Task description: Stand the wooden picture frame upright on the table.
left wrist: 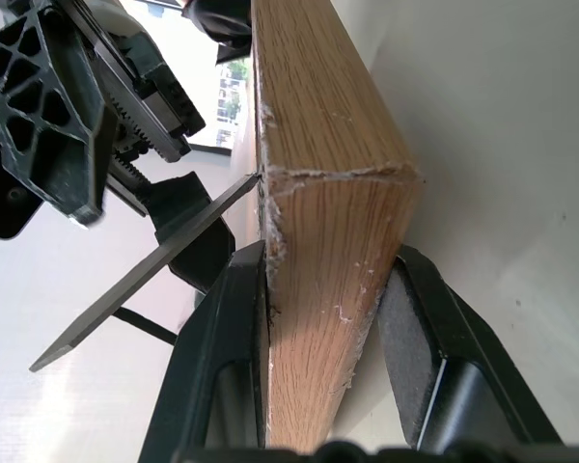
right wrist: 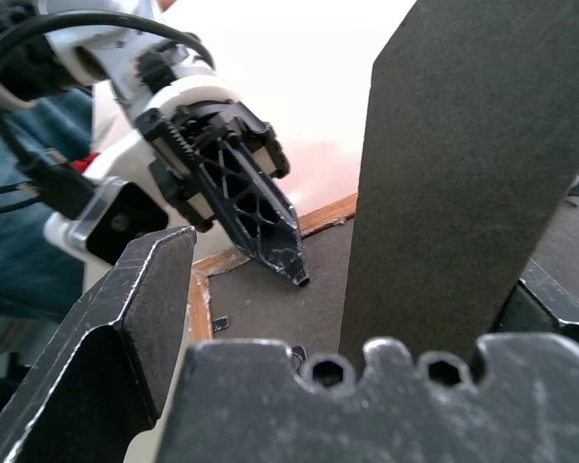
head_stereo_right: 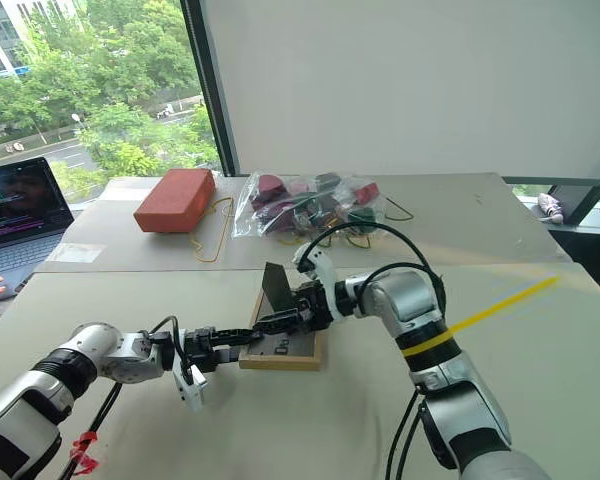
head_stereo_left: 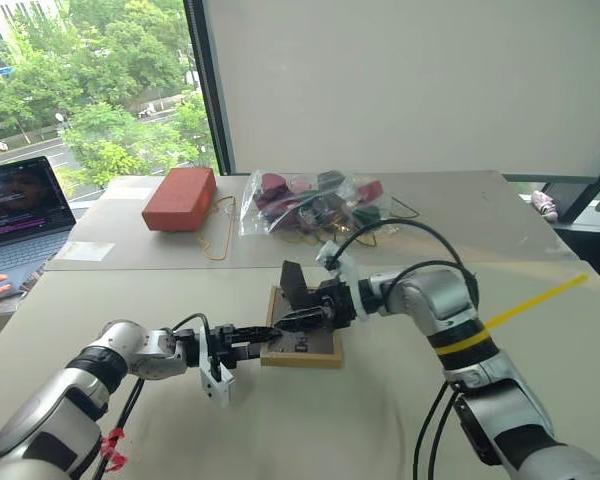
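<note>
Gripping one frame [head_stereo_left: 302, 335] by its edge, my left jaws [head_stereo_left: 255, 340] pin it face-down on the tabletop [head_stereo_left: 310, 420]. My right jaws [head_stereo_left: 298, 318] gape wide around its single raised stand [head_stereo_left: 293, 282], not clamping it.

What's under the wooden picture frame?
The wooden picture frame lies back-up on the table, its dark stand raised. Its picture side faces down, hidden. The left gripper grips its edge.
</note>
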